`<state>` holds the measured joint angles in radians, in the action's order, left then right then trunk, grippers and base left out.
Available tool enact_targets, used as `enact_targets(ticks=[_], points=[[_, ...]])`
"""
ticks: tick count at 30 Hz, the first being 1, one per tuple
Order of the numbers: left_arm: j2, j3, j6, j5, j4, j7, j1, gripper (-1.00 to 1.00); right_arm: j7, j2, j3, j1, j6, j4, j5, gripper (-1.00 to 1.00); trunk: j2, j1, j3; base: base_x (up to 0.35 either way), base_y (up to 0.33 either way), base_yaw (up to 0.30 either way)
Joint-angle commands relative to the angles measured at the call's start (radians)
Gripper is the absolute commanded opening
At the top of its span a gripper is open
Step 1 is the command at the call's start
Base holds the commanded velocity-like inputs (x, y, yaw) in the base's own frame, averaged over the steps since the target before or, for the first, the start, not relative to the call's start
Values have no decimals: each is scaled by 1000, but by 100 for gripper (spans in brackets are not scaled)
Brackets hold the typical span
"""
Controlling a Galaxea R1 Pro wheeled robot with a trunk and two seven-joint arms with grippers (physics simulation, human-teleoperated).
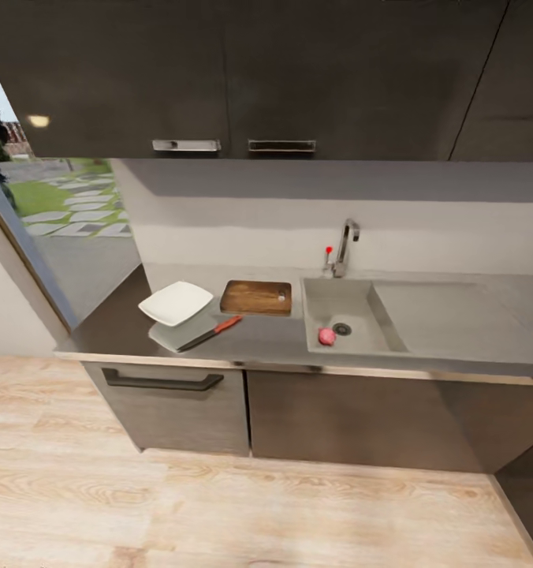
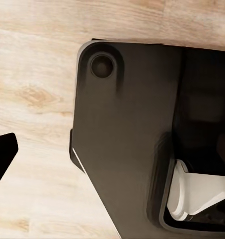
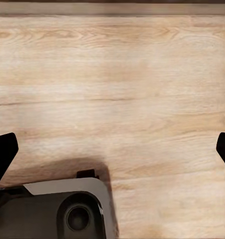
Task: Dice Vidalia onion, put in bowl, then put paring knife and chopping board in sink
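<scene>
1. The table (image 1: 282, 339), a long grey glossy top over dark cabinet fronts, runs across the head view with its front edge facing the robot; a broad strip of bare wooden floor (image 1: 243, 505) lies before it.
2. The sink (image 1: 347, 325) is sunk into the table right of centre, with its flat drainboard stretching further right and the curved tap (image 1: 345, 246) with a red knob at its back rim.
3. The Vidalia onion (image 1: 326, 336), pinkish here, lies in the basin just beside the round drain.
4. The chopping board (image 1: 256, 297) lies flat just left of the sink, near the back wall, handle slot toward the sink.
5. The white bowl (image 1: 176, 303) sits left of the board, near the table's left end.
6. The paring knife (image 1: 211, 333) lies in front of the bowl and board, red handle toward the sink, blade resting on a pale grey patch.
7. The right hand (image 3: 112, 149) points down at the floor, well apart from the table; its two dark fingertips (image 3: 3, 152) stand at opposite edges of its wrist view, spread wide.
8. The left hand's one dark fingertip (image 2: 2, 154) shows over floor beside the robot's dark base (image 2: 127, 124); I cannot tell its spread.
</scene>
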<state>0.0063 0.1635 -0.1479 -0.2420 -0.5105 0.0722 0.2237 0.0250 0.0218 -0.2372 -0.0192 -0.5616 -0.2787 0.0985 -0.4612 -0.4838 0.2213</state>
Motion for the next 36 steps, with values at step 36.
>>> enact_targets(ticks=[36], points=[[1, 8, -4, -8, 12, 8, 0, 100, 2, 0, -5, -1, -3, 1, 10, 100, -1, -1, -18, 1, -226, -20]])
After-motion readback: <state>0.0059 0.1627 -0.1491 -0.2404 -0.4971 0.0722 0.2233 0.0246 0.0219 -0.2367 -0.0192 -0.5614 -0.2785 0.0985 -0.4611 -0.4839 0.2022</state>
